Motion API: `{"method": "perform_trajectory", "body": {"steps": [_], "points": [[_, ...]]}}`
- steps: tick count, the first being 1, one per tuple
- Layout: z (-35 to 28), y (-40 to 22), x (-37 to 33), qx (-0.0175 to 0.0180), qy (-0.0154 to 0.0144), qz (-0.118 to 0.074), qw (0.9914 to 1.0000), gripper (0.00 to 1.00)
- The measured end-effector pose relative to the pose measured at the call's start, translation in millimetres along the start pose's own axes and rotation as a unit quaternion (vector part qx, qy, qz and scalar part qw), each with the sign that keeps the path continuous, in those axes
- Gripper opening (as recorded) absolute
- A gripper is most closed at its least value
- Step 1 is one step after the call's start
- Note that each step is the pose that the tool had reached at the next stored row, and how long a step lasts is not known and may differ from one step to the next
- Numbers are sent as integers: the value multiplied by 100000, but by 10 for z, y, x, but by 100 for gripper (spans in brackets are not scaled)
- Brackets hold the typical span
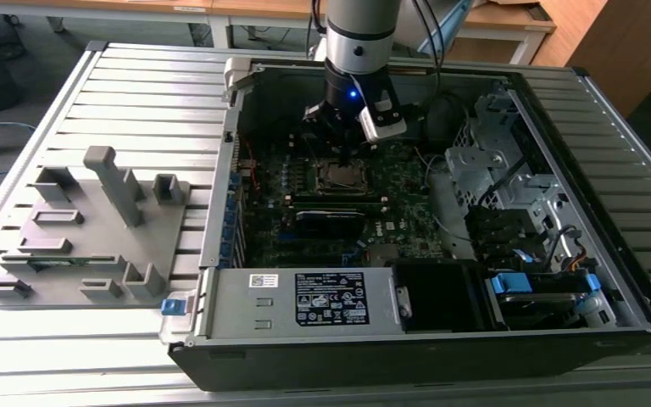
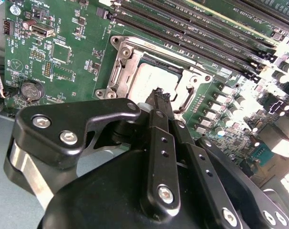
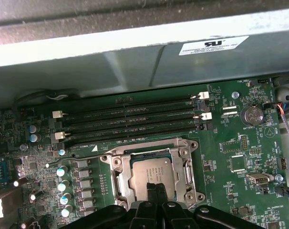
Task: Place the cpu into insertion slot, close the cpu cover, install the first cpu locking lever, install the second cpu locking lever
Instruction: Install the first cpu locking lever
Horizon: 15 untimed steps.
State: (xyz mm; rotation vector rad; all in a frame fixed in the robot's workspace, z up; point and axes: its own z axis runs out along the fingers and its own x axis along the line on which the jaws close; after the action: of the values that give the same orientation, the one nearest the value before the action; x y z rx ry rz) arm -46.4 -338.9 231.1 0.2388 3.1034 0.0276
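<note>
Item: cpu (image 3: 153, 172), flat square chip with a dull silver-grey top, seated in the insertion slot (image 1: 342, 176) on the green motherboard (image 3: 240, 191). Cpu cover (image 3: 119, 179): silver frame plate lying flat on the insertion slot, the chip's top showing through its cut-out. Locking lever (image 3: 82, 152): thin metal rod running out from one corner of the insertion slot; whether it is latched cannot be told. Pincer (image 3: 156, 187): black, fingers drawn narrow with nothing visible between them, tips poised over one edge of the insertion slot and overlapping the chip's edge in both wrist views; contact cannot be told. Memory slots (image 3: 130, 121): long, black, in parallel rows just beside the insertion slot. Capacitors (image 3: 63, 186): small silver cans in a row near the insertion slot. Coin battery (image 3: 252, 114): round, well apart from the insertion slot. Computer case (image 1: 416, 339): open, enclosing the insertion slot. Grey fixture block (image 1: 88, 237): on the slatted worktop (image 1: 133, 93), well apart from the insertion slot, to the exterior view's left.
</note>
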Motion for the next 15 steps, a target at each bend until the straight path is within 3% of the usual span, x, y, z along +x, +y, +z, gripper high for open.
{"method": "perform_trajectory", "body": {"steps": [15], "points": [[-91, 2, -3, -1, -3, -1, 100000, 11]]}}
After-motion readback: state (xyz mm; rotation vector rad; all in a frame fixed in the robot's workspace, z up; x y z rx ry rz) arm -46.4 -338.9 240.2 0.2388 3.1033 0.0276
